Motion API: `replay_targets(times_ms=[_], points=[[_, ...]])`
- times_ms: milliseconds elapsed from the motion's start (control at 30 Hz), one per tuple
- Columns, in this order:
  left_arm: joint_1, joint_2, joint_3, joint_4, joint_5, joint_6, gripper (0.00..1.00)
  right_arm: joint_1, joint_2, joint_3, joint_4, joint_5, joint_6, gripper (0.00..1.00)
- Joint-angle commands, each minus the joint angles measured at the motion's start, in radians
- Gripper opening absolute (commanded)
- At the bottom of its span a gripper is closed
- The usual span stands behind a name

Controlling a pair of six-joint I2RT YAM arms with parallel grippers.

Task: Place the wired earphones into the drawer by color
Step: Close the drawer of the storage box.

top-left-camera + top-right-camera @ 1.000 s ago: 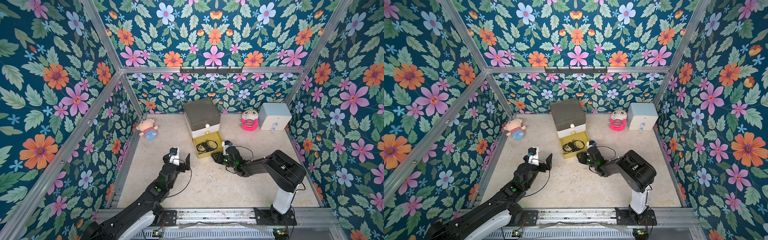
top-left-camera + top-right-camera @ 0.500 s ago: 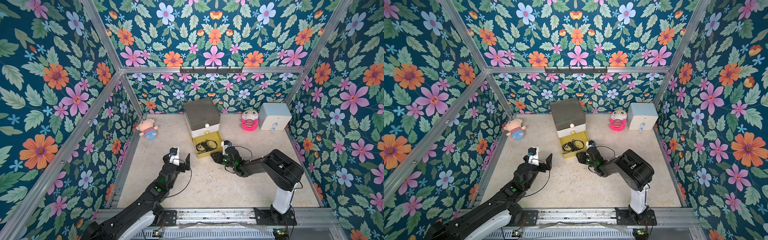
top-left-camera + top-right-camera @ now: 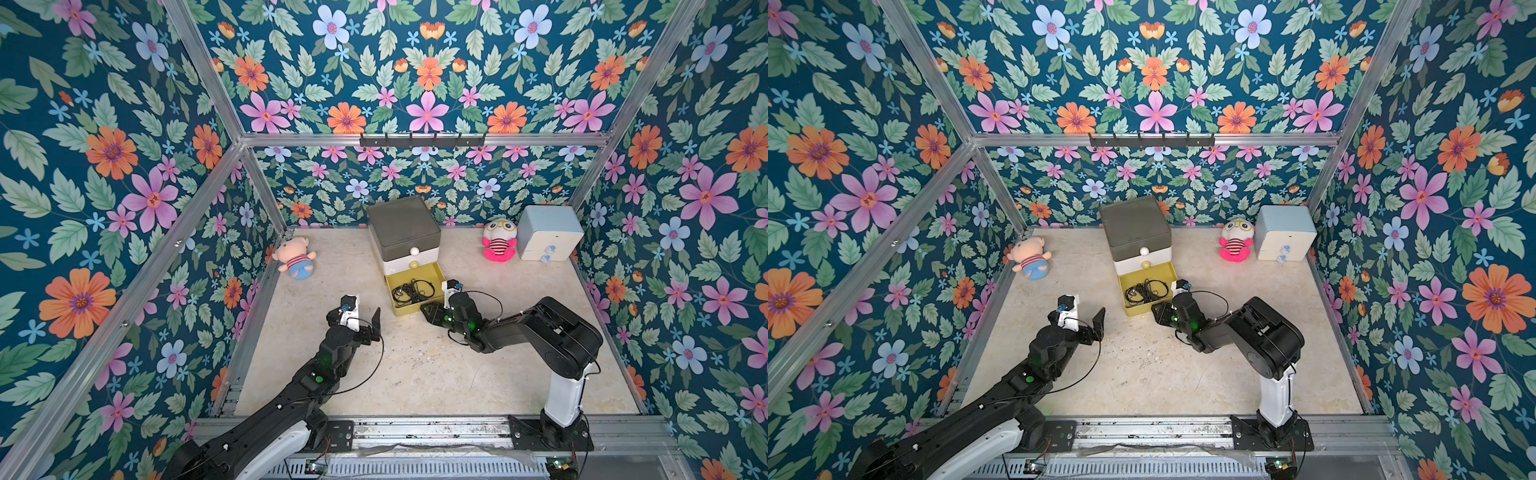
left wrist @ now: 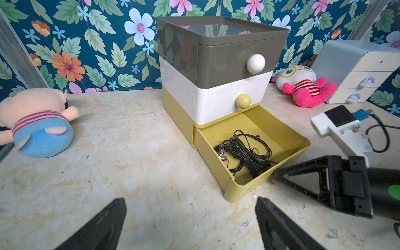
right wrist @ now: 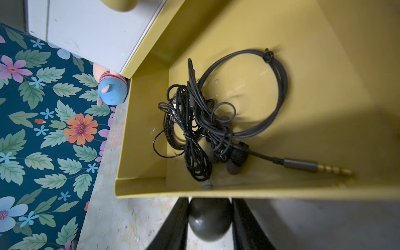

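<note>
While the earphones [image 3: 413, 289] lie inside the open yellow drawer [image 3: 405, 311] in both top views, your right claw [image 3: 426, 309] meets its front. Left wrist view: left claw [image 4: 190, 225] spread, empty, farther back. Right wrist view: right claw clamped on the knob [image 5: 208, 223], drawer straight ahead.

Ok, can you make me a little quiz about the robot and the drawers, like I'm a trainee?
1. True or false: the yellow drawer is pulled open.
2. What colour are the earphones inside it? A red, B white, C black.
3. Fill in: the right end effector grips the drawer's ____.
Key: 1 true; 2 C; 3 knob.
</note>
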Motion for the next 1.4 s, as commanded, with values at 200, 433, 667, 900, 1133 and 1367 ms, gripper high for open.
replay_targets(times_ms=[200, 433, 667, 900, 1133, 1367], points=[[0.001, -0.003, 0.003, 0.003, 0.005, -0.001, 0.99, -0.001, -0.016, -0.006, -0.006, 0.072, -0.005, 0.33], [0.001, -0.014, 0.002, 0.0, 0.001, -0.001, 0.99, -0.001, -0.01, 0.022, -0.017, 0.1, -0.023, 0.32], [0.001, -0.015, 0.0, 0.001, 0.002, -0.001, 0.99, -0.002, -0.007, 0.052, -0.024, 0.138, -0.042, 0.32], [0.001, -0.015, 0.0, 0.0, 0.001, -0.001, 0.99, -0.013, 0.031, 0.101, -0.033, 0.142, -0.054, 0.32], [0.001, -0.014, 0.0, -0.001, 0.0, 0.0, 0.99, -0.024, 0.069, 0.144, -0.013, 0.145, -0.06, 0.32], [0.001, -0.015, 0.001, 0.0, -0.004, 0.0, 0.99, -0.025, 0.101, 0.188, 0.001, 0.15, -0.063, 0.32]])
